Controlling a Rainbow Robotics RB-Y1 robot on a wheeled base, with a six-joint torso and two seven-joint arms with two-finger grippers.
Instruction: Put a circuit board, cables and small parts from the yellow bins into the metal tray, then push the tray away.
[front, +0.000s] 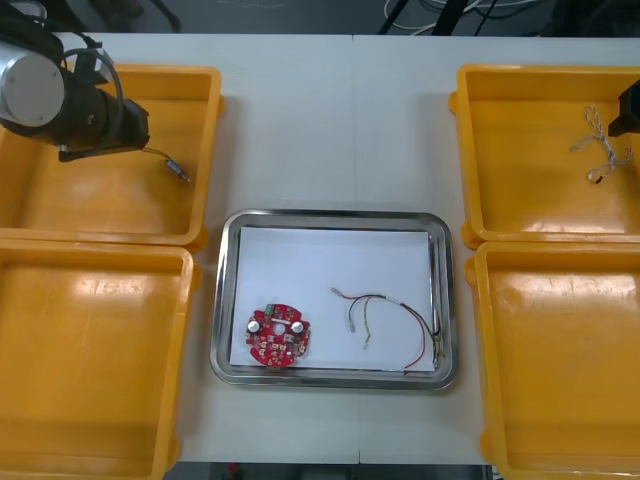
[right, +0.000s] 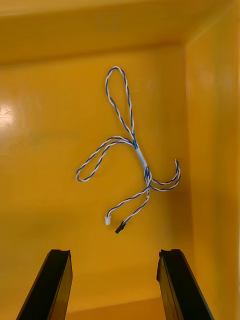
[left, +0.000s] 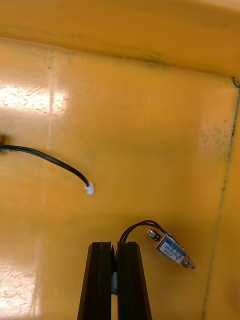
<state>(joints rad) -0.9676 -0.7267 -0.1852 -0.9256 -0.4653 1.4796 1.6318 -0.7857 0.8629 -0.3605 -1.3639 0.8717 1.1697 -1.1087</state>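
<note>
Over the far left yellow bin (front: 205, 150), my left gripper (front: 142, 138) (left: 114, 244) is shut on the thin black lead of a small metal part (left: 172, 250) (front: 178, 170). The part sits just beside the fingertips, close to the bin's inner wall. My right gripper (right: 114, 252) (front: 630, 105) stands open above the far right yellow bin (front: 470, 150). A twisted blue and white cable (right: 132, 150) (front: 600, 150) lies on the bin floor just beyond its fingertips. The metal tray (front: 226, 300) holds a round red circuit board (front: 277, 335) and a red and yellow cable (front: 390, 318).
Another black cable (left: 50, 160) with a white plug lies on the floor of the far left bin, away from the fingers. The two near yellow bins (front: 90, 360) (front: 565, 360) flank the tray. Bare table stretches beyond the tray's far rim.
</note>
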